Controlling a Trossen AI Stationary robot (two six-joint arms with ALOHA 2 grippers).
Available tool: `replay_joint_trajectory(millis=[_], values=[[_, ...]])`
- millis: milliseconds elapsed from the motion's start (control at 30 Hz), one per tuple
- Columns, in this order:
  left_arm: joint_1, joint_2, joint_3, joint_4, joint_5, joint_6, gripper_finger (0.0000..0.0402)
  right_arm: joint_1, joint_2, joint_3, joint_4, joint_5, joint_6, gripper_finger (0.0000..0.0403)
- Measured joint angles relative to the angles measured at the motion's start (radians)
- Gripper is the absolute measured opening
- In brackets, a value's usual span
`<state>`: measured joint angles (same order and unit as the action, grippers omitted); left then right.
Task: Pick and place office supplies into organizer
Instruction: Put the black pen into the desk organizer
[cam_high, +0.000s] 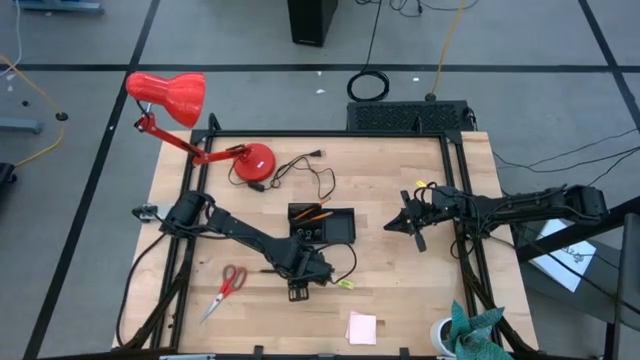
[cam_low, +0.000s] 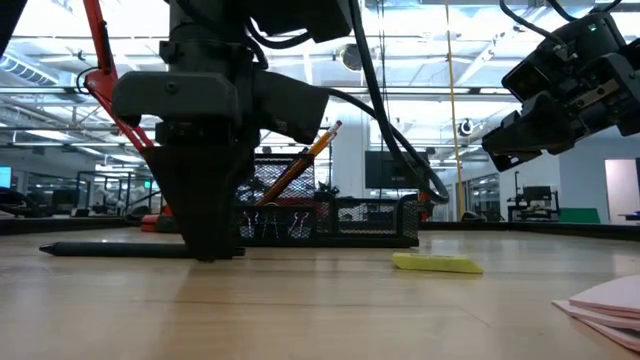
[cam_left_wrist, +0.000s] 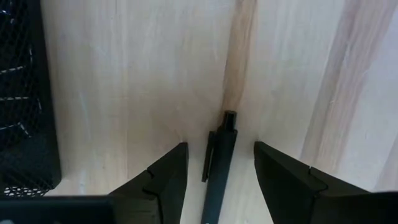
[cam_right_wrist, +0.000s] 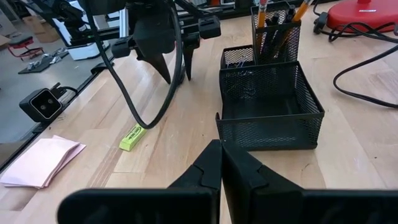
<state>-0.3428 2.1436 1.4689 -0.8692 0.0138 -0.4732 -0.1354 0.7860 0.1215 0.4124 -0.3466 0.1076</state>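
My left gripper (cam_left_wrist: 219, 147) is open and points down at the table, near side of the organizer (cam_high: 322, 225). Its fingers stand on either side of a dark pen (cam_left_wrist: 219, 171) that lies flat on the wood, without touching it. In the low view the pen (cam_low: 100, 248) runs out sideways from the fingertips (cam_low: 208, 250). The black mesh organizer (cam_right_wrist: 270, 106) holds orange pencils (cam_right_wrist: 273, 25) upright in its cup. Red-handled scissors (cam_high: 225, 290), a small yellow item (cam_high: 345, 284) and a pink sticky-note pad (cam_high: 362, 327) lie on the table. My right gripper (cam_right_wrist: 221, 149) is shut and hovers right of the organizer.
A red desk lamp (cam_high: 250, 160) and its black cord (cam_high: 315, 175) sit at the far side behind the organizer. A potted plant (cam_high: 470, 335) stands at the near right corner. Bare wood shows between the organizer and my right gripper (cam_high: 408, 222).
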Motion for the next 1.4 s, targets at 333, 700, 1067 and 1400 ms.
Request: replay_joint_trajectory(millis=[333,700,1067,1400], values=[[-0.001,0.002,-0.004,-0.003,-0.050,-0.029,0.0086,0.000,0.000,0.000,0.001,0.000,0.000,0.0004],[-0.020,-0.050,-0.016,0.141,-0.244,-0.017,0.0044,0.000,0.000,0.000,0.002,0.000,0.000,0.0004],[-0.025,-0.257,-0.015,0.382,-0.537,0.203,0.0026,0.000,0.000,0.000,0.002,0.002,0.000,0.0004],[0.009,-0.427,-0.008,0.610,-0.674,0.562,0.0034,0.000,0.000,0.000,-0.006,0.001,0.001,0.0004]])
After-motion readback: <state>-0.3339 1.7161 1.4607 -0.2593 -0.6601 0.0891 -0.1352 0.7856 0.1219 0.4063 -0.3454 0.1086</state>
